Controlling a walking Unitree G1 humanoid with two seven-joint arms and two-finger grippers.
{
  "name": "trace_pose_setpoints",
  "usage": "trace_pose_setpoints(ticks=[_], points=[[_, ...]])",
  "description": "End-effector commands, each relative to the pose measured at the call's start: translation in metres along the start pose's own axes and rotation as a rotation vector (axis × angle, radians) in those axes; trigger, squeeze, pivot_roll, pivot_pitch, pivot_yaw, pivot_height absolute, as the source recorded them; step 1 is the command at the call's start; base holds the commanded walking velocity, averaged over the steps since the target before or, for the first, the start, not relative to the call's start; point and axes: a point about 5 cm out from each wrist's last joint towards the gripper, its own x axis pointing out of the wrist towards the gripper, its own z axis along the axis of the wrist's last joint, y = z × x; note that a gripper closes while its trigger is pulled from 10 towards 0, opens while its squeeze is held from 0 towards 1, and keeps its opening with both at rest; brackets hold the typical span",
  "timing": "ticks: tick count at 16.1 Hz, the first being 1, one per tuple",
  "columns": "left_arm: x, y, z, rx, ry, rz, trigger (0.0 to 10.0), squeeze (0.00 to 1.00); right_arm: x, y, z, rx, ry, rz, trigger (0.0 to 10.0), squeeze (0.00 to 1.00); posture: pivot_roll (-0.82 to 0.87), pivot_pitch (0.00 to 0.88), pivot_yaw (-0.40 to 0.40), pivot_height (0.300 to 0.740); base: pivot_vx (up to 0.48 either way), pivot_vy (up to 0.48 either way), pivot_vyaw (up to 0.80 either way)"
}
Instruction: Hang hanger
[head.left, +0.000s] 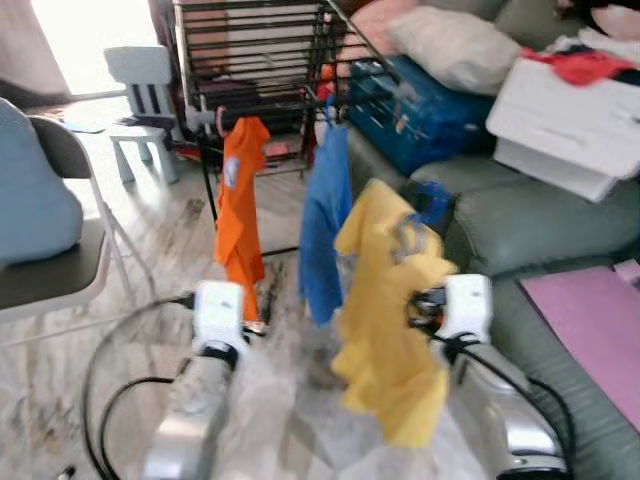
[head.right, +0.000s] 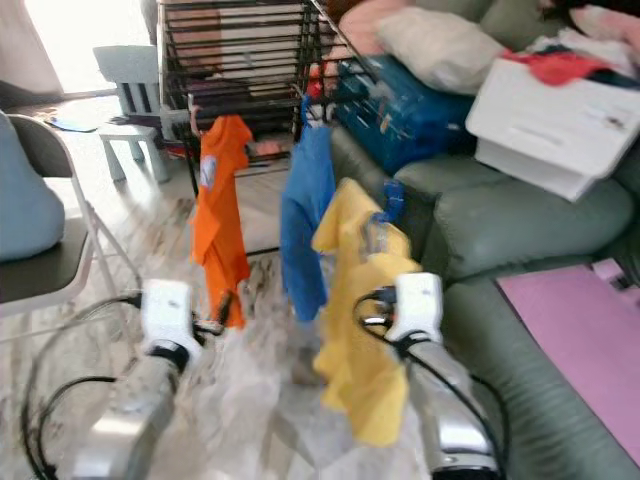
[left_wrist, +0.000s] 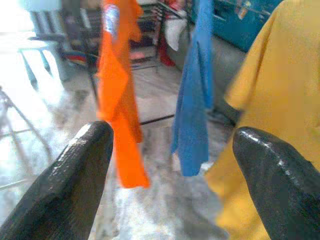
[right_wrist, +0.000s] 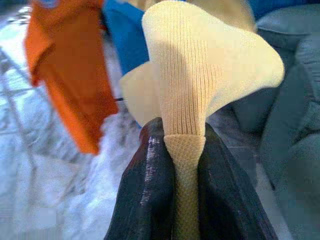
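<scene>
The yellow shirt (head.left: 385, 310) on its hanger (head.left: 408, 232) is in the air in front of me, near the green sofa (head.left: 530, 215) and still apart from the black drying rack (head.left: 265, 60). My right tool (right_wrist: 185, 165) is closed on a fold of the yellow cloth; in the right wrist view the knit fabric is pinched between the two black fingers (right_wrist: 147, 190) and rises above them. I cannot see clearly whether the hanger itself is also touched, because its hook is blurred.

My left tool (left_wrist: 170, 175) is open and holds nothing. Its fingers stand wide apart, low and to the left of the shirt, pointing toward the hanging clothes.

On the rack, an orange shirt (head.left: 240, 210) and a blue shirt (head.left: 325, 225) hang already, side by side. The yellow one is nearer to me than both and to the right of the blue one.

I judge that I am in the carrying step: the garment is held and must be brought to the rack. The next move calls for lifting the right arm higher and forward, so that the hook reaches a bar, probably to the right of the blue shirt. Because my grip is on cloth, the hanger may swing, so I would go slowly. Behind, the sofa carries a blue bag (head.left: 420, 110), a pillow (head.left: 455, 45) and white boxes (head.left: 570, 125).
</scene>
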Motion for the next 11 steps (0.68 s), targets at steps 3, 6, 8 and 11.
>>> trace_pose_setpoints(ticks=[3, 6, 8, 11], points=[[0.0005, -0.0083, 0.0046, 0.013, -0.028, -0.045, 10.0, 0.00, 0.0026, 0.0037, 0.0245, -0.028, -0.098, 0.017, 10.0, 0.00, -0.10, 0.018, 0.022, 0.740, 0.000, 0.000, 0.00], [0.0018, -0.0102, 0.0062, 0.004, -0.038, -0.060, 10.0, 0.00, 0.0046, 0.0065, 0.0261, -0.059, -0.102, 0.038, 10.0, 0.00, -0.10, 0.016, 0.014, 0.740, 0.000, 0.000, 0.44], [0.0024, -0.0112, 0.0062, 0.000, -0.039, -0.059, 10.0, 0.00, 0.0052, 0.0079, 0.0265, -0.072, -0.101, 0.049, 10.0, 0.00, -0.10, 0.015, 0.010, 0.740, 0.000, 0.000, 0.80], [0.0016, -0.0122, 0.0066, -0.005, -0.047, -0.070, 10.0, 0.00, 0.0060, 0.0100, 0.0269, -0.074, -0.103, 0.060, 10.0, 0.00, -0.10, 0.018, 0.007, 0.740, 0.000, 0.000, 0.80]])
